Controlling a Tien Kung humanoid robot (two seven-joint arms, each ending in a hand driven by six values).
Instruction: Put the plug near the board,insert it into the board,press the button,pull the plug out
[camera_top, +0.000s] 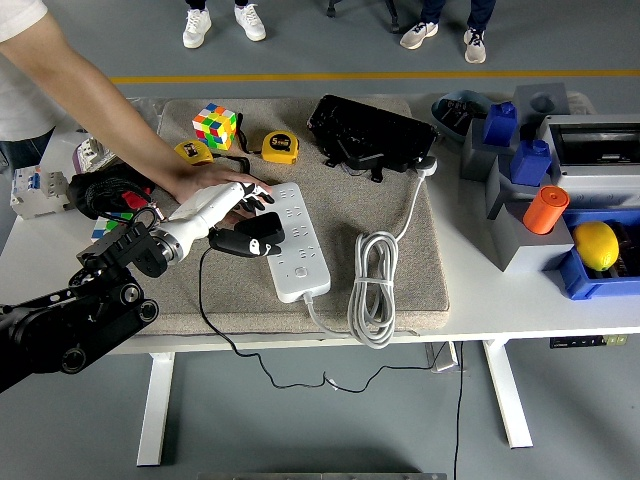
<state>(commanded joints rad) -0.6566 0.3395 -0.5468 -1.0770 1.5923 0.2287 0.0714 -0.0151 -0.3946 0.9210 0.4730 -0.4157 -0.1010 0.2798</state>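
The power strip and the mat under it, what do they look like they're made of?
The power strip looks like smooth white moulded plastic: hard edges, an even surface and rows of socket slots. The mat looks like a beige fabric pad, perhaps felt or short carpet: a matte, speckled, fuzzy surface with soft rounded corners. The exact fibre cannot be told from here.

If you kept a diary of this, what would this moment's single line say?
left hand: at power strip left edge | black plug: in left hand | person's hand: under robot hand | right hand: unseen
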